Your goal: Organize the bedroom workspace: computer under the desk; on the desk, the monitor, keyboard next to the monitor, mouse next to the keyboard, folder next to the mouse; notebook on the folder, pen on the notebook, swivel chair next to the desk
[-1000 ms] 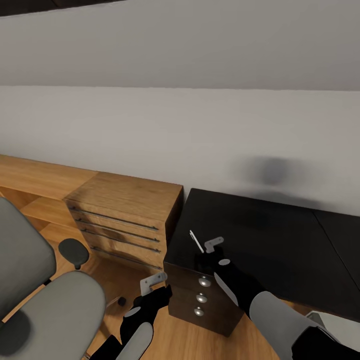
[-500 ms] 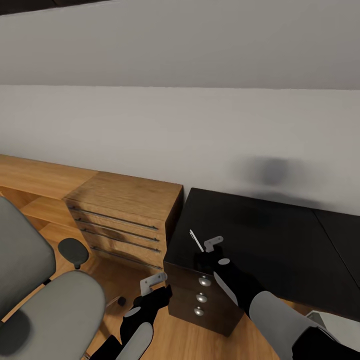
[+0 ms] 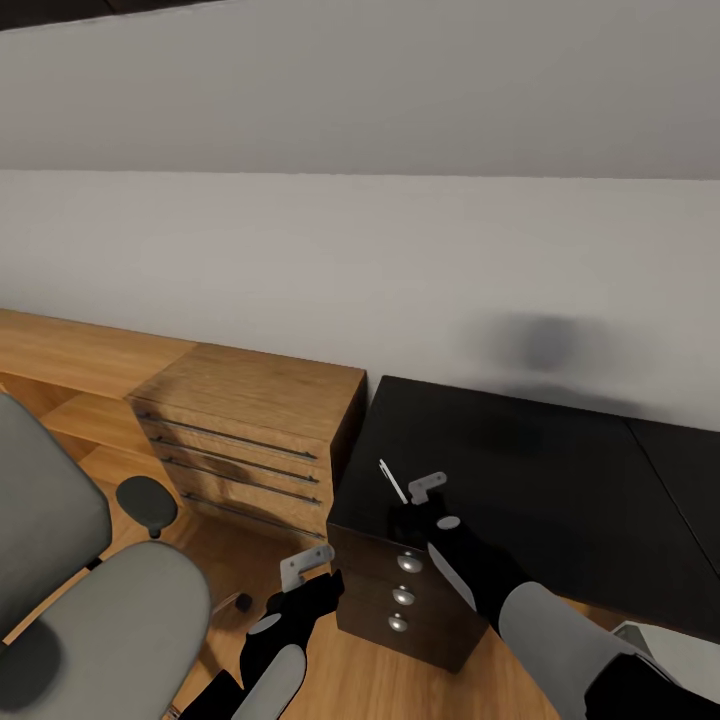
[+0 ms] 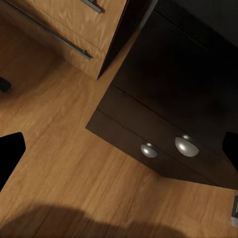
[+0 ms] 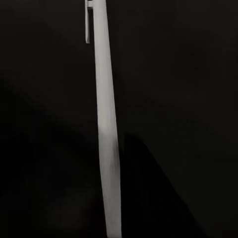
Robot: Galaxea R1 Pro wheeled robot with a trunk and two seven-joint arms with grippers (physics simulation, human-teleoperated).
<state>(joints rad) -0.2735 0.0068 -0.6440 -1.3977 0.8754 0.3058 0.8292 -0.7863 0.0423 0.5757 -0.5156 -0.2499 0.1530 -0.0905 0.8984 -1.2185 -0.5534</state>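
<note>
- The slim white pen (image 3: 392,482) is sticking up at a tilt out of the right claw (image 3: 412,505), just above the near-left corner of the glossy black bench (image 3: 520,470). In the right wrist view the pen (image 5: 105,124) is running as a pale bar against the dark top.
- The right claw is looking closed on the pen's lower end — the pen is standing clear of the bench instead of lying on it, so I judge it gripped, though the fingers themselves are dark against a dark top.
- The step in hand is, by my reading, carrying the pen to where the notebook will lie. Neither notebook nor blue folder is lying on the stretch of bench in the head view, so the pen is best kept held and lifted, not set down here.
- To do it well: keeping the grip firm low on the barrel, holding the pen clear of the bench edge while turning, and moving slowly, since a thin round stick is liable to roll if released on a glossy top.
- The left claw (image 3: 305,570) is hanging lower, over the light wood floor (image 4: 64,163) beside the dark drawer block with round silver knobs (image 4: 163,144); its pale fingers are standing apart with nothing between them.
- The grey upholstered swivel chair (image 3: 90,600) is standing at the robot's left, well apart from the bench, in front of the light-wood drawer unit (image 3: 250,420).
</note>
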